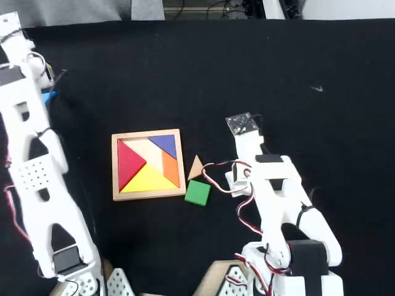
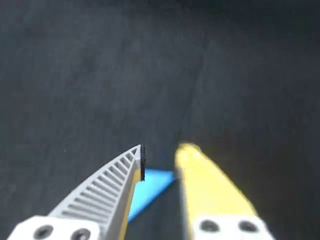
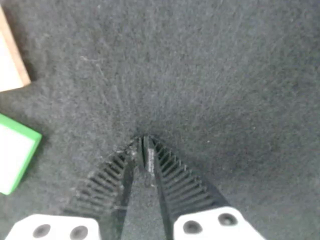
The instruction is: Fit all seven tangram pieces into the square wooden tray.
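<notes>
high view: the square wooden tray [image 1: 115, 166] lies on the black cloth [image 1: 296, 74] between the two arms. it holds a red triangle [image 1: 129, 163], a yellow triangle [image 1: 148, 180], a blue triangle [image 1: 164, 144] and an orange parallelogram [image 1: 171, 168]. whether the pale patch [image 1: 143, 148] near its far edge is a piece or bare tray floor cannot be told. two pieces lie outside, just beside the tray's right rim: a small wooden triangle [image 1: 195, 169] and, nearer the arms' bases, a green square [image 1: 197, 192], the two almost touching.

right wrist view: the right gripper [image 3: 144, 142] points down at bare cloth, fingers pressed together with nothing between them. the green square lies near, off to one side of the tips and apart from them.

left wrist view: the left gripper [image 2: 162, 150] hangs over bare cloth, fingers apart and clamping nothing. a blue shape [image 2: 150, 187] shows low between the fingers; what it is cannot be told. in the high view the left arm [image 1: 37, 172] stands at the table's left edge, well apart from the tray.
</notes>
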You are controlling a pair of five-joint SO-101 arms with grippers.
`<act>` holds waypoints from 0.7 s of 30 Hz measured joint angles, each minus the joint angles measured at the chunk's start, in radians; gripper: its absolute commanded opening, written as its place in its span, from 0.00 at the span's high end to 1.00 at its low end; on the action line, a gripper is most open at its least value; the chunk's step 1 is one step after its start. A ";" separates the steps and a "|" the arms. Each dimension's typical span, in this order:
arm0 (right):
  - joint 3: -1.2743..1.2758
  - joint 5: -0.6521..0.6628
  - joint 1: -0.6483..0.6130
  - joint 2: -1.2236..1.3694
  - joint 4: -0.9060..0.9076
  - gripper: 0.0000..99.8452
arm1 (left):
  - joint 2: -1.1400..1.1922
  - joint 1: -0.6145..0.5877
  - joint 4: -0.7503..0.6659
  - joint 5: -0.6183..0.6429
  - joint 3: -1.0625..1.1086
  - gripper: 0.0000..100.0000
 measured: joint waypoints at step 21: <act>0.000 0.000 0.000 0.000 0.000 0.99 | 0.396 -0.005 0.100 -0.002 -0.367 0.94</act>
